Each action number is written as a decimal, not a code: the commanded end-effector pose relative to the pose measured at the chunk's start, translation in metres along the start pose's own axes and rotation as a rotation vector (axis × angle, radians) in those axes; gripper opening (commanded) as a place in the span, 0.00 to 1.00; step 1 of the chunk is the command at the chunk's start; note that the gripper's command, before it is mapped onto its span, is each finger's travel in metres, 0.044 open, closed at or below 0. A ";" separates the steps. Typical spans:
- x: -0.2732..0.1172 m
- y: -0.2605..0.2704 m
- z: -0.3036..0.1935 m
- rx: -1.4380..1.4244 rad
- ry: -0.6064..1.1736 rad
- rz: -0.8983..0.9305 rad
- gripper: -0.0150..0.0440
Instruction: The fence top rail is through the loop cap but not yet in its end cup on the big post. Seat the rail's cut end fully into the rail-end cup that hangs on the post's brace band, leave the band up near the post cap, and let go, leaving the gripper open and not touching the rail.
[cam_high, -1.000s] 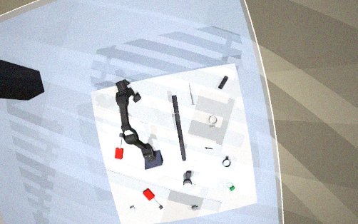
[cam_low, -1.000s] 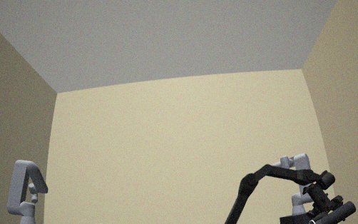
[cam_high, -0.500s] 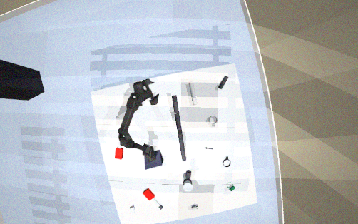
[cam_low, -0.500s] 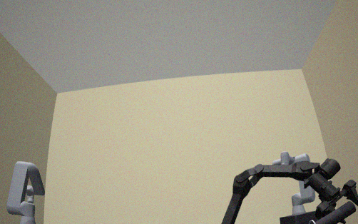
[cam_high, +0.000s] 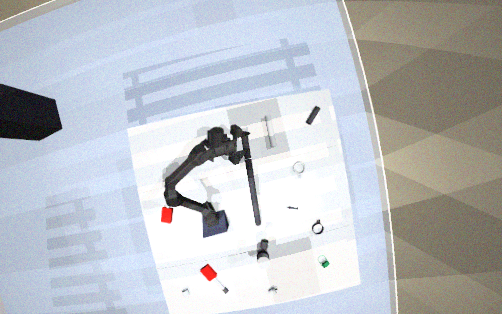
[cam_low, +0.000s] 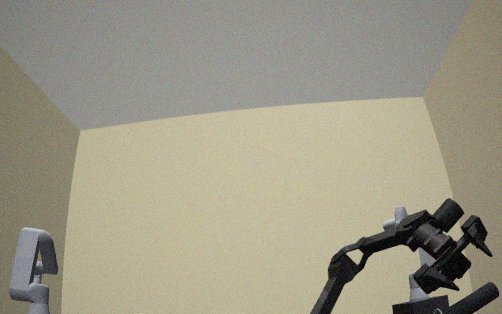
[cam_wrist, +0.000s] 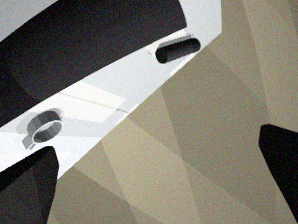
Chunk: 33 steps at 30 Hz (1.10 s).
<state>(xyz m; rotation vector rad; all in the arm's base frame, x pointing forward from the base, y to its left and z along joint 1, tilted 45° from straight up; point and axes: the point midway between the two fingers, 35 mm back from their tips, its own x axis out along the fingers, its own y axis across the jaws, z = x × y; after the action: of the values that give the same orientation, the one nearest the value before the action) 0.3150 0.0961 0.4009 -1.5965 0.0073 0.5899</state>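
The dark fence rail (cam_high: 253, 190) runs lengthwise past the arm; it also crosses the upper left of the wrist view (cam_wrist: 100, 47), close to the camera. Its near end stops short of the dark end cup (cam_high: 264, 244) beside the big post (cam_high: 263, 256), with a gap between. The band's height is not clear from above. My gripper (cam_high: 245, 144) (cam_low: 474, 272) (cam_wrist: 160, 147) is open, with its fingers wide apart, near the rail's far end. The wrist view shows nothing held between the fingers. Whether a finger touches the rail is unclear. The loop cap I can't make out for certain.
A short black cylinder (cam_high: 313, 115) (cam_wrist: 177, 50), a pale ring (cam_high: 298, 167), a dark ring (cam_high: 318, 228) and a green piece (cam_high: 325, 263) lie to the right. Red blocks (cam_high: 167, 215) (cam_high: 208, 272) lie near the arm's base (cam_high: 215, 227). Grey machinery (cam_low: 22, 262) stands at the left.
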 end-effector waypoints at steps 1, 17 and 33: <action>0.024 0.047 -0.053 0.239 0.082 0.175 1.00; -0.012 0.226 -0.193 1.480 0.285 0.601 1.00; -0.080 0.290 -0.230 2.400 0.257 0.518 1.00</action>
<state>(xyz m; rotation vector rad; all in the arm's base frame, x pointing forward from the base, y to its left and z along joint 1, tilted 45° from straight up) 0.2320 -0.1815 0.1605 0.6770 0.9608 0.3213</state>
